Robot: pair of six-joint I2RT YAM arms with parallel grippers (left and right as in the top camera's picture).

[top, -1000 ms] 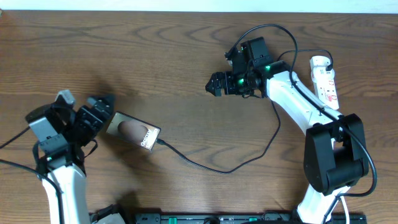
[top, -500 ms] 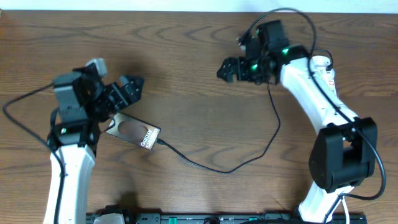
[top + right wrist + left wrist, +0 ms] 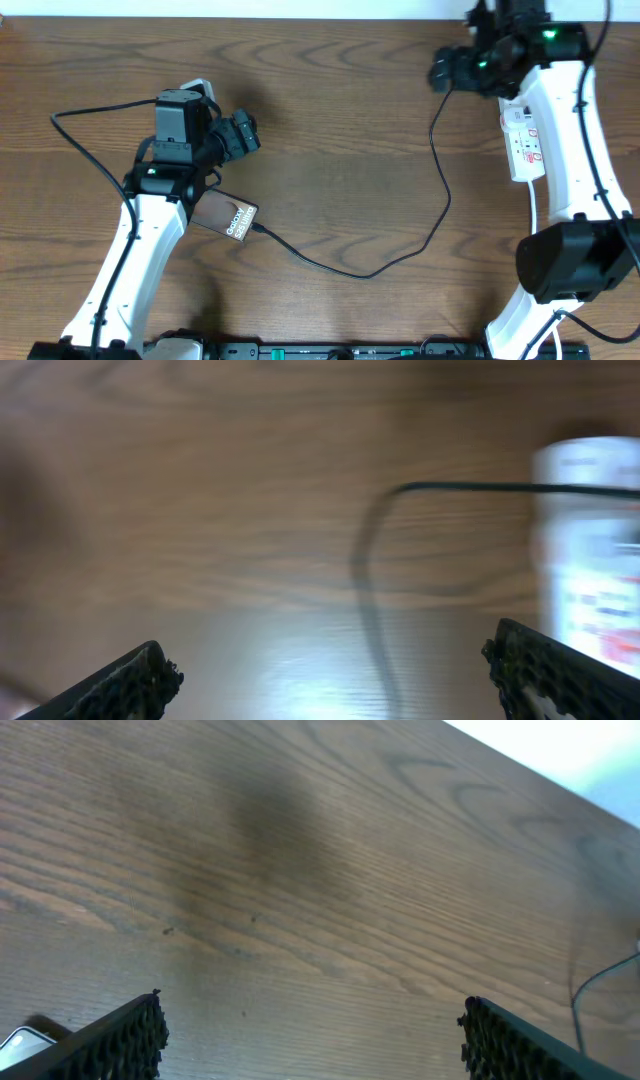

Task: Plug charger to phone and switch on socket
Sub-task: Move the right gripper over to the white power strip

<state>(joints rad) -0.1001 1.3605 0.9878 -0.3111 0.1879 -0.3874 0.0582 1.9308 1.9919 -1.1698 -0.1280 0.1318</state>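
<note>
The phone lies flat on the table at left, its left part hidden under my left arm. The charger cable meets the phone's right end, loops across the table and climbs toward the socket, a white strip at the right. Its adapter shows at the socket's top end, beside my right arm. My left gripper hovers open above and beyond the phone, with only bare wood between its fingers. My right gripper is open near the far edge, left of the socket's top end. The blurred right wrist view shows the cable and the socket.
The table's far edge runs just behind the right gripper. A black rail lines the near edge. Each arm trails its own black wire. The socket's white cord runs down beside the right arm.
My left arm has swung up and to the right, over the phone's left end. My right arm has moved right and toward the far edge, closer to the socket. Both grippers stayed open.
</note>
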